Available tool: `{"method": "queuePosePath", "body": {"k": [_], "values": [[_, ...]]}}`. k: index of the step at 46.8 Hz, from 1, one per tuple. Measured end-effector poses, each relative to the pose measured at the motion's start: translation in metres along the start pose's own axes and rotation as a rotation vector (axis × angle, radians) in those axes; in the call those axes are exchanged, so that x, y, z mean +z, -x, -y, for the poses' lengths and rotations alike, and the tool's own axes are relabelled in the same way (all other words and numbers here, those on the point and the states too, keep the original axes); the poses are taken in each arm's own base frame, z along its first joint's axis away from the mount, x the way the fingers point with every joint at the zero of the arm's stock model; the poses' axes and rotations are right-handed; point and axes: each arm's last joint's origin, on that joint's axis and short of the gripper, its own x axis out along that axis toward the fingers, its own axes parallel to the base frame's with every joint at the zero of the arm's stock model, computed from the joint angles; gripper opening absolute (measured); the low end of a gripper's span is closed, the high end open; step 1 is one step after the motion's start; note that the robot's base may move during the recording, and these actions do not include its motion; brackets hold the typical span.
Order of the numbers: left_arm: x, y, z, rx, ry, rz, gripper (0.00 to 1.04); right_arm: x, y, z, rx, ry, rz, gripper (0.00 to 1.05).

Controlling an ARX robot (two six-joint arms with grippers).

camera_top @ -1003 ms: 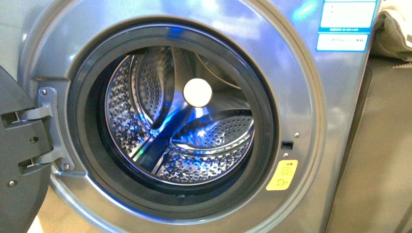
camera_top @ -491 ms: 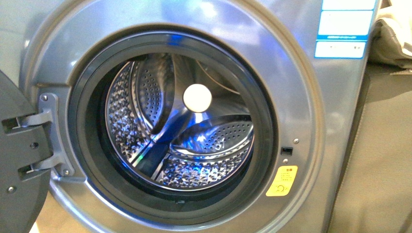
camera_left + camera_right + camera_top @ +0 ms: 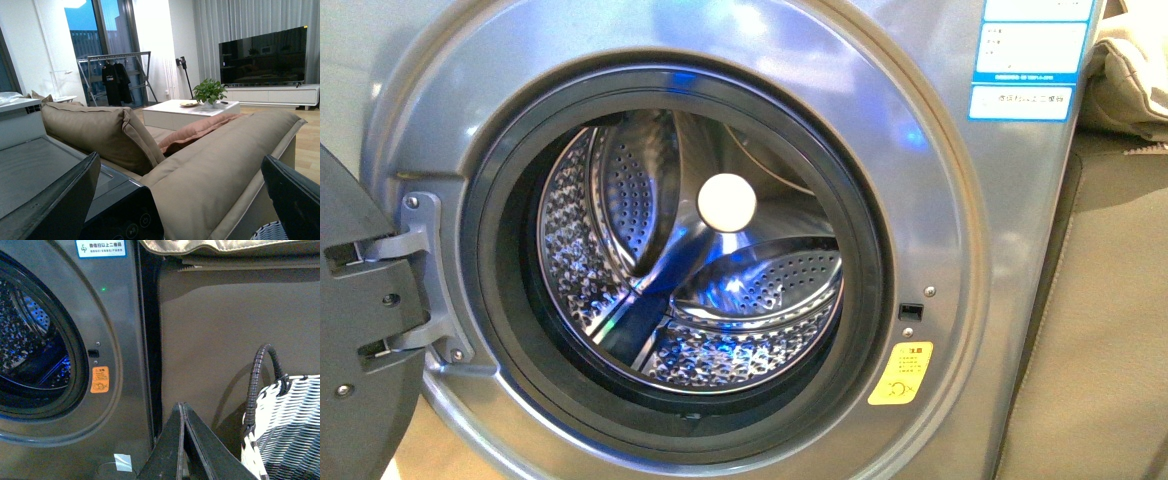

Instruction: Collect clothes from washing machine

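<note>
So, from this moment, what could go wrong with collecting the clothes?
No clothes show in the drum, so reaching in may find nothing. The open door stands beside the mouth and an arm could hit it. The right gripper, shut and empty, sits close to the basket and might snag its handle.

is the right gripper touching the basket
Apart. In the right wrist view the shut right gripper shows brown sofa side between it and the woven basket.

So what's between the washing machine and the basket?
In the right wrist view, a plain brown panel fills the stretch between the washing machine and the woven basket; the closed right hand sits low there.
</note>
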Motion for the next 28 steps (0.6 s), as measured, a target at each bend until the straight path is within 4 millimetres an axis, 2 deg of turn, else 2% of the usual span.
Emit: {"method": "queuePosePath", "body": {"k": [13,28], "values": [[0.000,0.000,0.000,0.000,0.000,0.000,0.98,-0.017,0.000,0.000,0.000,0.000,0.000,0.02],[0.000,0.000,0.000,0.000,0.000,0.000,0.98,-0.026,0.000,0.000,0.000,0.000,0.002,0.02]]}}
